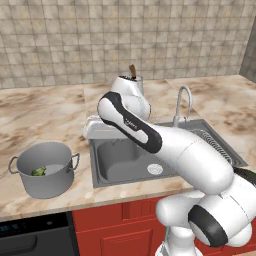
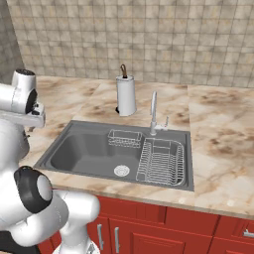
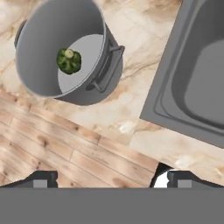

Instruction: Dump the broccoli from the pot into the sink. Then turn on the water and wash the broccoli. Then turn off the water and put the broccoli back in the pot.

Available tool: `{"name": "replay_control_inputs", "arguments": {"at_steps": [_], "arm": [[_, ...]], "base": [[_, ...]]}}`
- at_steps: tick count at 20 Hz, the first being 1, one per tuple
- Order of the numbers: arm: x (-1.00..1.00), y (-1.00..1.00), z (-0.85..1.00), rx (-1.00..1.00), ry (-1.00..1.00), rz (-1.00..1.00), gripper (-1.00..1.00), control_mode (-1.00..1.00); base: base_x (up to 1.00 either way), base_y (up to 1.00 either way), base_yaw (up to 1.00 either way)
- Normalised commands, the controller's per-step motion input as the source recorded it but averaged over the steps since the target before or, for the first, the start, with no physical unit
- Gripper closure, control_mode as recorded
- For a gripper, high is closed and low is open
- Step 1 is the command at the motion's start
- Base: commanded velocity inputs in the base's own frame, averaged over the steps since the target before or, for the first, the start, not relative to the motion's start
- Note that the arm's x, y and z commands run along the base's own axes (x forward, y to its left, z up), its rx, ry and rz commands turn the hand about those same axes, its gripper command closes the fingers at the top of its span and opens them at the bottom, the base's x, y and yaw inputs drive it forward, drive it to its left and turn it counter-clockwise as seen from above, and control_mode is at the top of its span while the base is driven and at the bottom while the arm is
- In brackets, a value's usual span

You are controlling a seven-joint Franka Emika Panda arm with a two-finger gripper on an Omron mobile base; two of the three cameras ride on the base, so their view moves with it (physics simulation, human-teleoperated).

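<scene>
One green broccoli (image 3: 68, 61) floret, pale stem showing, lies on the bottom of the one grey stockpot (image 1: 46, 170), which stands on the marble desk (image 1: 40, 112) left of the dark sink (image 2: 89, 149). The white arm bends out over the desk edge, hand pointing down, pincer (image 3: 111, 178) spread wide and holding nothing. One curved chrome faucet (image 1: 183, 102), one paper-towel roll (image 2: 125, 94).

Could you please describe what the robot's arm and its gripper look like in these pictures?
The arm is made of glossy white, rounded, bulbous segments with dark grey or black bands at the joints; faint small lettering runs along one band. The gripper shows two small dark, blocky finger tips.
</scene>
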Motion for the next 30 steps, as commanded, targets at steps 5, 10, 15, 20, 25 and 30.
{"name": "replay_control_inputs", "arguments": {"at_steps": [5,10,15,20,25,30], "arm": [[0.00,0.35,-0.32,-0.01,-0.04,0.06,-1.00,-1.00],[0.11,0.24,-0.29,-0.01,-0.10,0.05,-1.00,-1.00],[0.32,0.07,-0.09,0.00,-0.09,0.09,-1.00,-1.00],[0.34,0.09,-0.03,0.00,-0.04,0.09,-1.00,-1.00],[0.21,0.36,-0.07,-0.01,0.00,0.01,-1.00,-1.00],[0.29,0.24,-0.14,-0.01,-0.02,0.00,-1.00,-1.00]], "base": [[0.00,0.00,0.00],[0.00,0.00,0.00],[0.00,0.00,0.00],[0.00,0.00,0.00],[0.00,0.00,0.00],[0.00,0.00,0.00]]}}
